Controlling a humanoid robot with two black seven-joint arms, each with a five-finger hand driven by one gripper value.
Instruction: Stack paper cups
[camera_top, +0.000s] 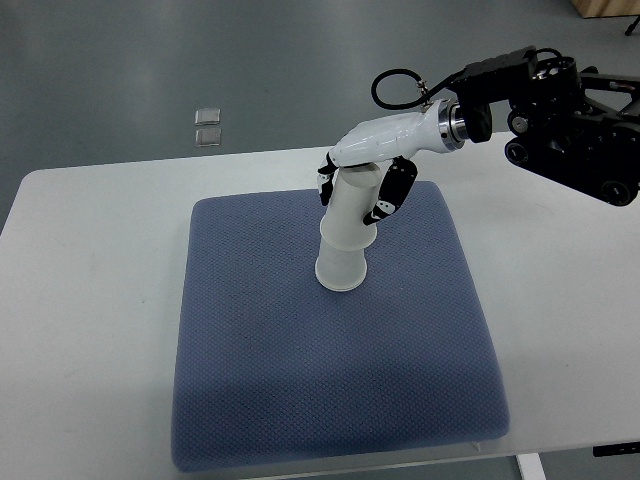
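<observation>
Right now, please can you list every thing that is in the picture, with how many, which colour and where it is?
paper cups: a white stack, mouth down, on the mat just above its middle; the number of cups in it cannot be told
mat: one, blue-grey, textured, lying on the middle of the table
table: one, white, filling the lower part of the picture
small clear pieces: two, see-through, on the grey floor beyond the table's far edge, at upper left
floor: grey, across the top
right hand: one, white with black fingers, closed around the top of the stack; its black arm comes in from the upper right
left hand: not in view
</observation>
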